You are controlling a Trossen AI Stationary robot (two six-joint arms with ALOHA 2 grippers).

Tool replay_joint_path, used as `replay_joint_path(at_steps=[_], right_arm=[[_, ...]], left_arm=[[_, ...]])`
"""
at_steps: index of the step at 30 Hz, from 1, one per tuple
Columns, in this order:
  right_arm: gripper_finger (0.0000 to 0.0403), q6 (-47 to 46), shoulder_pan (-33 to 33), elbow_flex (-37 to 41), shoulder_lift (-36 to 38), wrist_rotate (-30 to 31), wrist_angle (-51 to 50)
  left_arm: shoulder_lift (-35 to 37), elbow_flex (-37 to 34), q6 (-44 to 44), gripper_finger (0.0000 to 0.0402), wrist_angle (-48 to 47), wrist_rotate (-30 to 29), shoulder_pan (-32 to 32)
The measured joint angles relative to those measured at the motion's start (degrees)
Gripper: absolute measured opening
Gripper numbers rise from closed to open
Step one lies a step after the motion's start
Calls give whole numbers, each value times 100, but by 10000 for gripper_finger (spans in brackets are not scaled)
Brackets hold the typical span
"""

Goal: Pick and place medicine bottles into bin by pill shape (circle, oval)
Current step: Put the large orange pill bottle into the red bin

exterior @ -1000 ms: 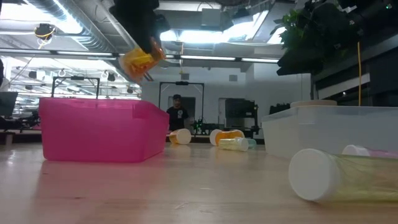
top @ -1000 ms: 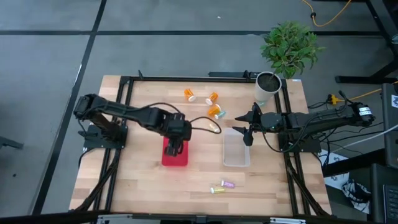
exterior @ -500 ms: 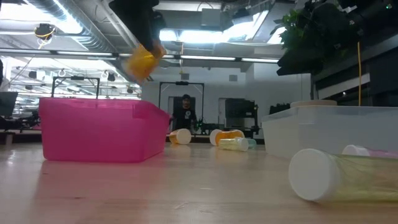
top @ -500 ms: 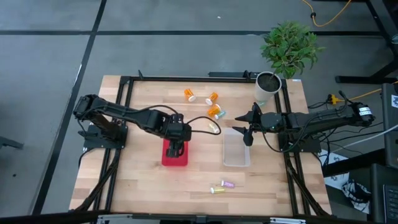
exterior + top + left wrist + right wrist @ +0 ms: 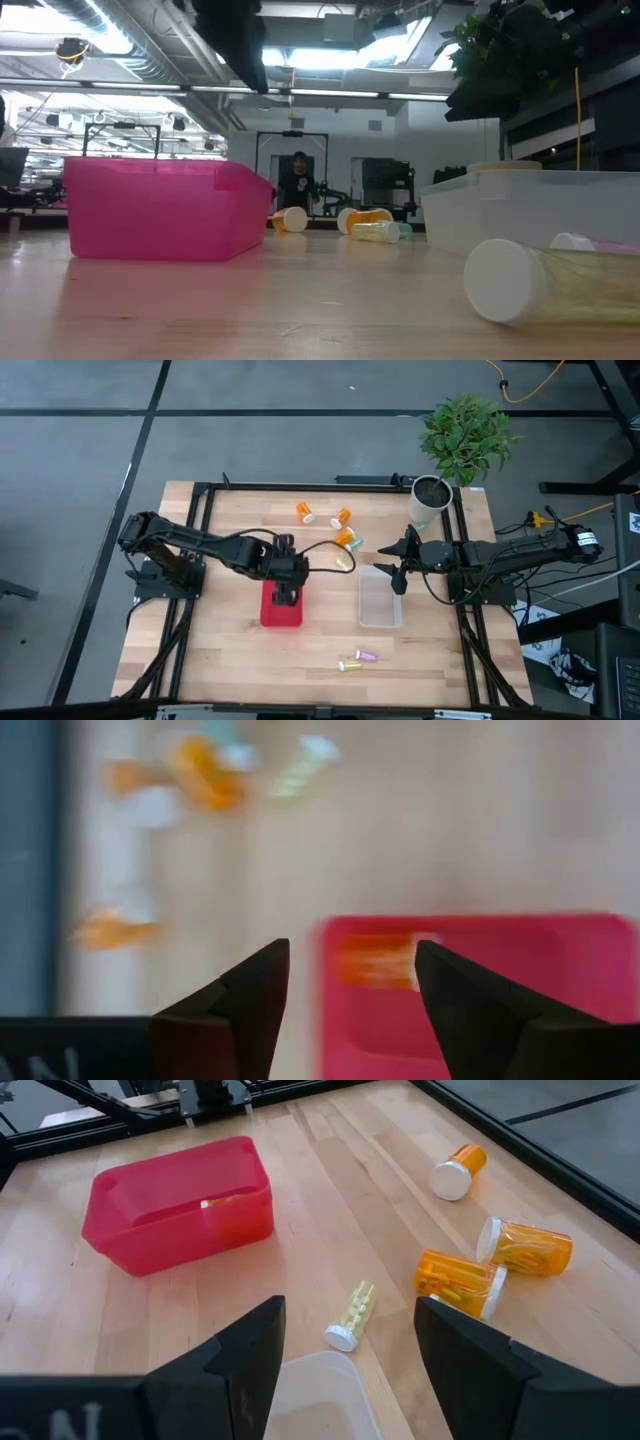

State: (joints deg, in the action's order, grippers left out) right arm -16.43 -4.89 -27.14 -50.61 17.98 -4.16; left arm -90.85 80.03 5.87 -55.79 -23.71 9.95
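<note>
My left gripper [image 5: 287,590] hangs open and empty over the far end of the red bin [image 5: 281,607], and its fingers [image 5: 262,982] stand apart. An orange medicine bottle [image 5: 380,960] lies on its side inside the bin. My right gripper [image 5: 400,563] is open and empty above the far end of the clear bin [image 5: 380,597]. Three orange bottles [image 5: 342,517] and a pale yellow one [image 5: 343,565] lie on the table beyond the bins. Two pastel bottles [image 5: 358,660] lie near the front edge.
A white pot with a green plant [image 5: 430,500] stands at the far right corner. In the low view a pale bottle with a white cap [image 5: 550,285] lies close to the camera. Bare wood lies between the two bins.
My left gripper has let go of the orange bottle, which has dropped from under the fingers into the red bin. The gripper has drifted a little toward the table's far edge.
</note>
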Motion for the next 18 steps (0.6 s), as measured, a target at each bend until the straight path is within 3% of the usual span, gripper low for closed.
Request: replay_joint_path(at_steps=[2,5,12,18], right_arm=[[225,0,0,0,0,0,1],[225,0,-1,0,0,0,1],[225,-1,0,0,0,0,-1],[225,-2,-1,-2,-2,-2,-42]], left_arm=[[0,0,-29,211,5,-550,-76],[0,0,-42,210,73,-714,-406],[-153,-2,-50,210,771,-364,-1751],[-486,0,-780,210,1102,590,-2937]])
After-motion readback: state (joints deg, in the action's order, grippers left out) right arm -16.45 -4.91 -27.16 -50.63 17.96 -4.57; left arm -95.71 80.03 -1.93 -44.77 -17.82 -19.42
